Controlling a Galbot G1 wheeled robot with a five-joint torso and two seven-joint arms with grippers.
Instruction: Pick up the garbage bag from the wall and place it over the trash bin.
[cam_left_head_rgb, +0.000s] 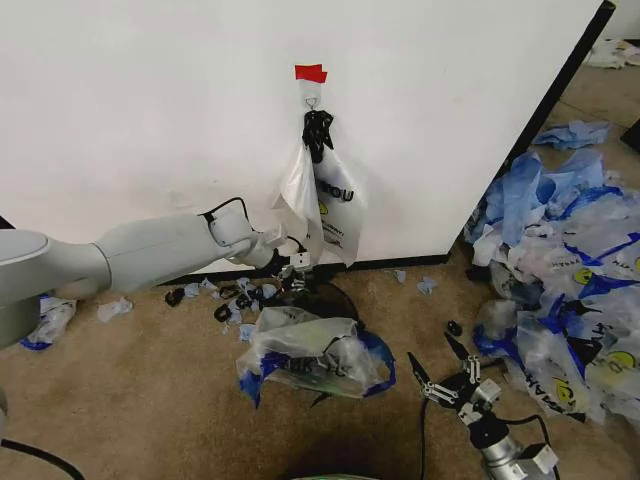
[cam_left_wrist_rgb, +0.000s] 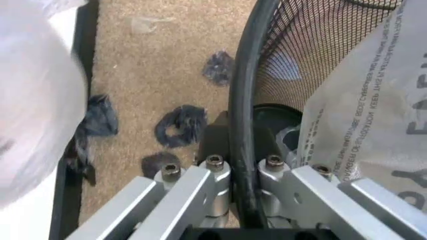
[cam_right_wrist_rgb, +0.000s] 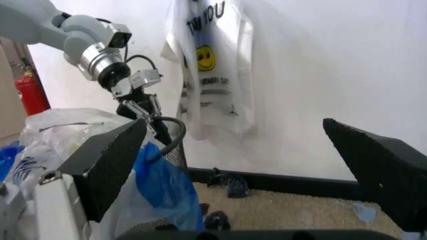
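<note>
From the head view, the garbage bag hangs on the wall, its dark knotted handles caught on a small metal hook under a red tape patch. It's thin, crinkled, translucent plastic. Below it, the left gripper sits at the far rim of the trash bin, which is half buried under another crumpled bag with blue trim.

The left wrist view settles what that can't: the left gripper's metal fingers are pinched on the bin's black rim, fine wire mesh curving away behind it, a printed bag draped inside. Dark scraps litter the tan carpet.

The right wrist view catches the smiley print and the left gripper gripping the rim from the side. The right gripper hovers high over the carpet, black pads spread wide, well apart from the bin. A heap of blue-and-white bags sprawls to the right, cut off at the edge.
</note>
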